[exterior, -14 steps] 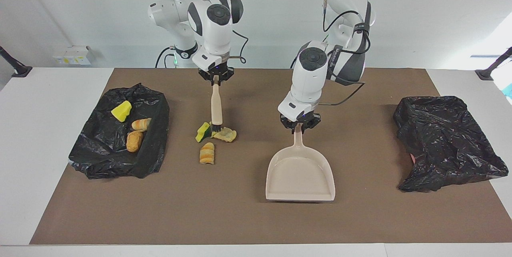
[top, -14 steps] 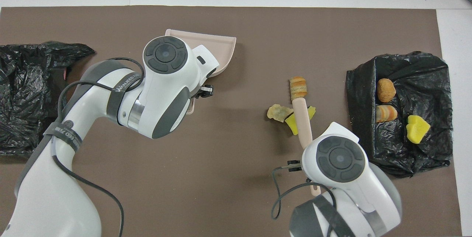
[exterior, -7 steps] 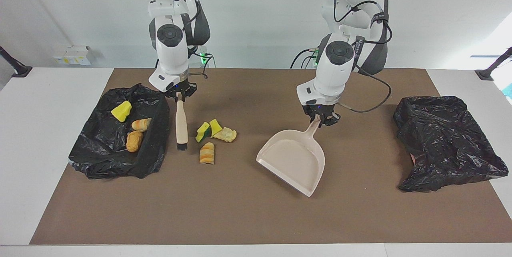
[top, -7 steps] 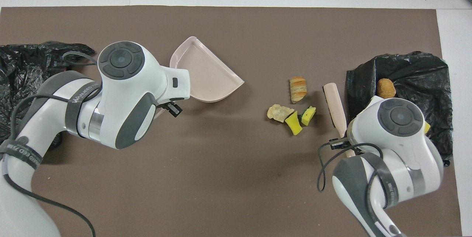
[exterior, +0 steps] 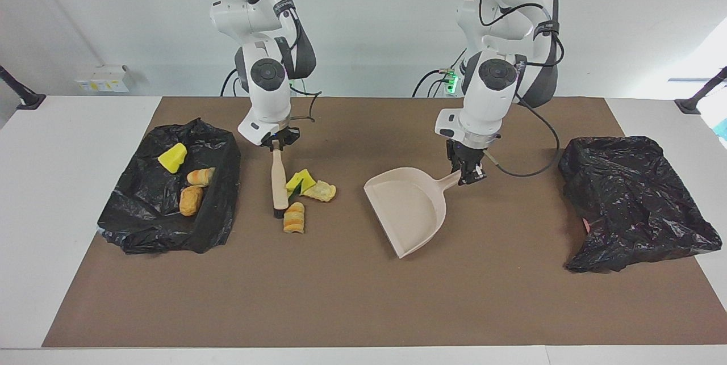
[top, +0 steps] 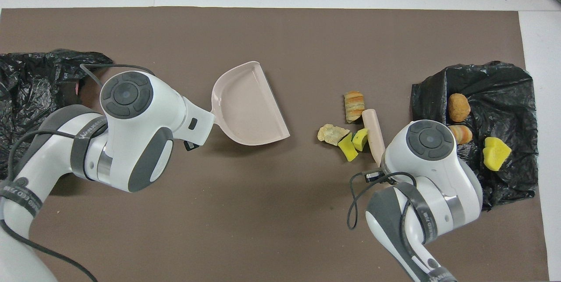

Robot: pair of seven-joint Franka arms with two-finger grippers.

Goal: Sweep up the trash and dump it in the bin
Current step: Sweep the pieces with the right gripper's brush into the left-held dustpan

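The right tool (exterior: 276, 146) is clenched on the top of the brush (exterior: 279, 182) handle, the beige handle hanging down from it and the black bristles down on the brown mat (exterior: 352, 297), pressed up against the loose trash (exterior: 301, 197). On a clock laid over the facing view, the brush sits at nine o'clock of that little heap: a yellow-green sponge piece (exterior: 300, 181) touching the handle, a pale beige lump (exterior: 321, 190) just beside it at three o'clock, and a striped orange-brown bread-like chunk (exterior: 294, 218) at six o'clock by the bristles.

The left tool (exterior: 467, 176) is clenched on the handle end of the beige dustpan (exterior: 406, 209), which is turned so its open lip faces the heap, toward nine o'clock, with a stretch of bare mat between lip and scraps.

More trash already lies in the black-lined bin (exterior: 216, 206) toward the right arm's end of the counter: a yellow sponge wedge (exterior: 172, 158) and two orange-brown chunks (exterior: 191, 199). A second crumpled black bag (exterior: 636, 200) lies at the left arm's end.

To my eye the sweep itself is in hand. The next move calls for the brush to push the three scraps toward three o'clock, across the gap and over the pan's lip, once the pan is lowered flat onto the mat. The round chunk looks likely to roll off line.
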